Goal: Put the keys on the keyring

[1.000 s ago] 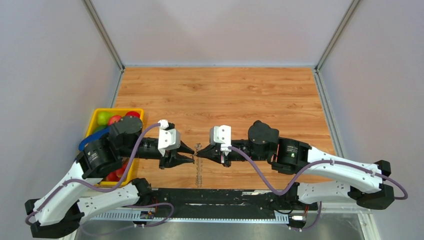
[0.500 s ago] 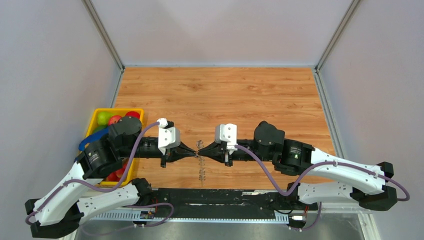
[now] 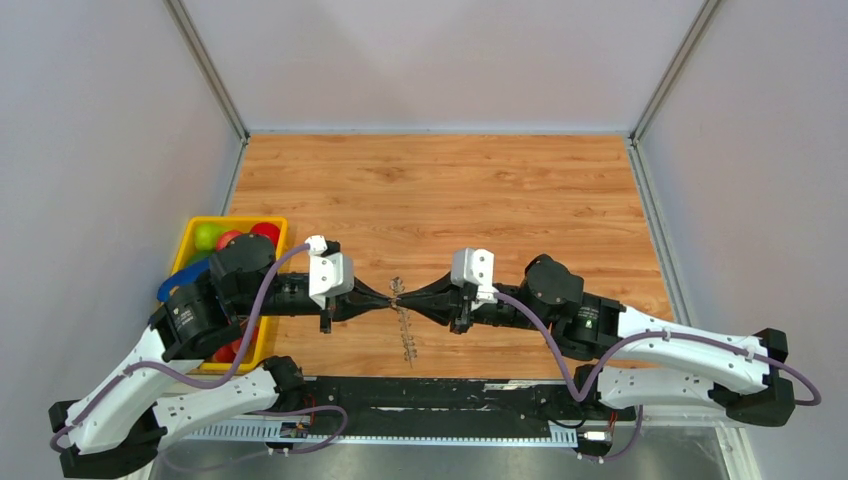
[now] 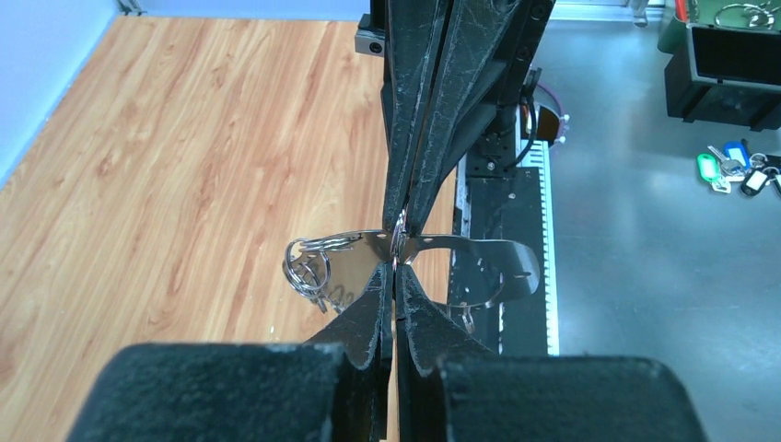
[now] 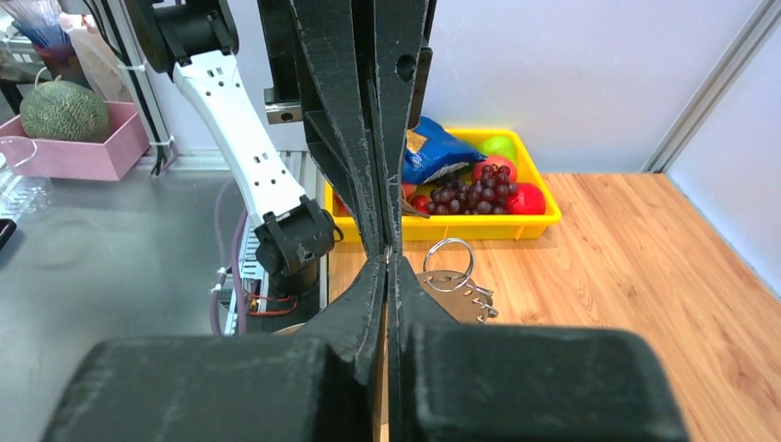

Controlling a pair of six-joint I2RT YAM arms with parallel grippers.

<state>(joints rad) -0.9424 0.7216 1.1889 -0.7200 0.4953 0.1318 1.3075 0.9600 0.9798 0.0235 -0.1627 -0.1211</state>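
l fingers, forked 1 s ago, now pinched; both tips have met. left gripper (image 4: 394,276) and right gripper (image 4: 405,221) nip the keyring (image 4: 355,258) nose to nose at one spot. hoop sticks out either side of the tips, small metal rings fringing it.

risk: thin metal, tiny bite; opposing pull cd twist it loose, whole lot drops.

text: blue bag (image 5: 437,152) in yellow bin (image 5: 497,227) behind l arm, print unreadable; nothing else legible.

No text legible anywhere. Faint white labels on the arm motors (image 3: 186,313), too small to read.
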